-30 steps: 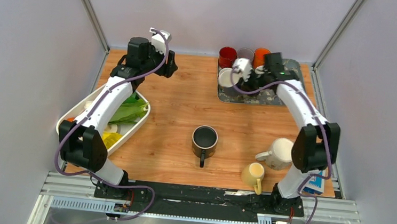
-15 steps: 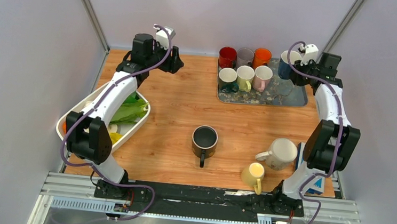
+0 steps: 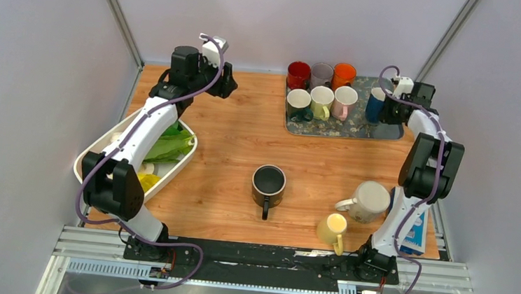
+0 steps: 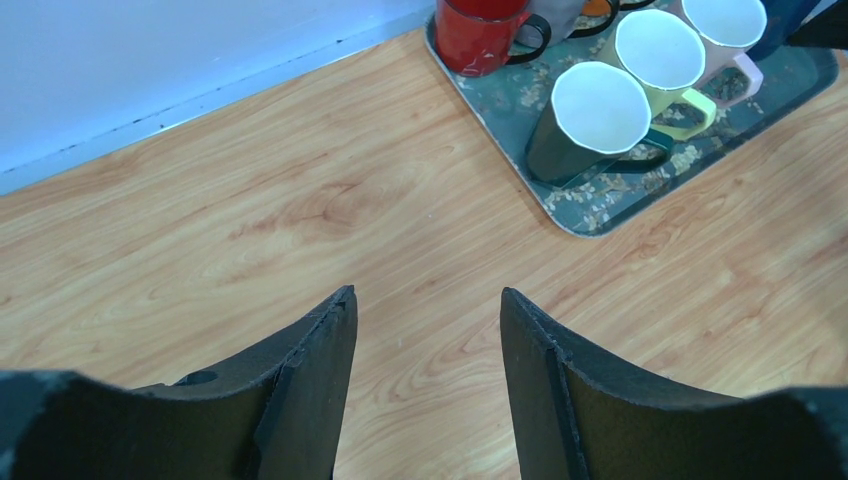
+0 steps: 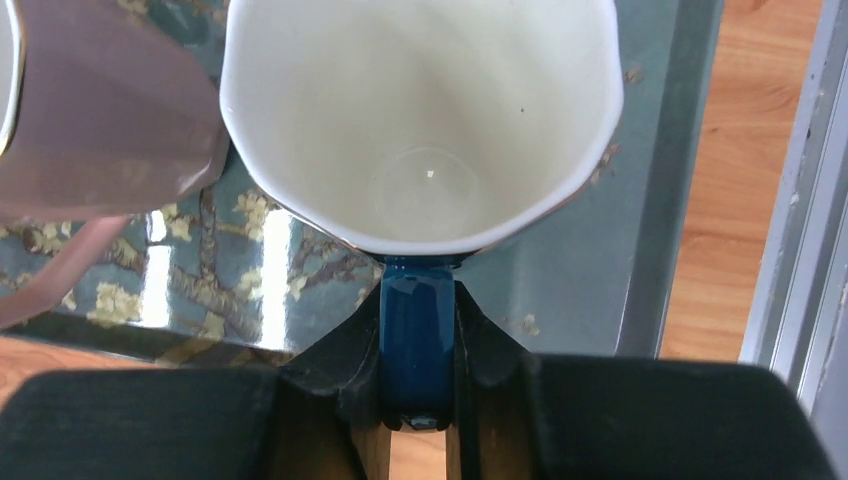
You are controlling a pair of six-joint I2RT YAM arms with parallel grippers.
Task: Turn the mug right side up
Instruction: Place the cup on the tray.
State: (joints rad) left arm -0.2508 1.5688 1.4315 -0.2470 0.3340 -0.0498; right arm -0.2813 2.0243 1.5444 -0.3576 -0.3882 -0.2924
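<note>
- The right gripper (image 5: 418,345) is clamped on the handle of the blue mug (image 5: 420,120), one finger pressed to either side of it.
- That mug sits at the right end of the tray (image 3: 393,133), at the far right of the table (image 3: 237,145). Its mouth faces up, and the wrist view looks straight down into the white inside to the bottom.
- So the turning itself looks done. My reading is that the step in hand is the set-down, with the mug upright among the others on the tray.
- I cannot tell whether its base is already resting on the tray or is just above it, because the mug's own body hides that.
- The pink mug (image 5: 100,110) stands just beside it on the left, very near the rim.
- Next, I'd say: make sure the base is flat on the tray, then part the fingers and draw back along the line of the handle — straight out, so nothing tips the mug or nudges its neighbour.
- The left gripper (image 4: 425,340) hangs over bare wood at the far left with its fingers apart and nothing between them — no part in this step.
</note>
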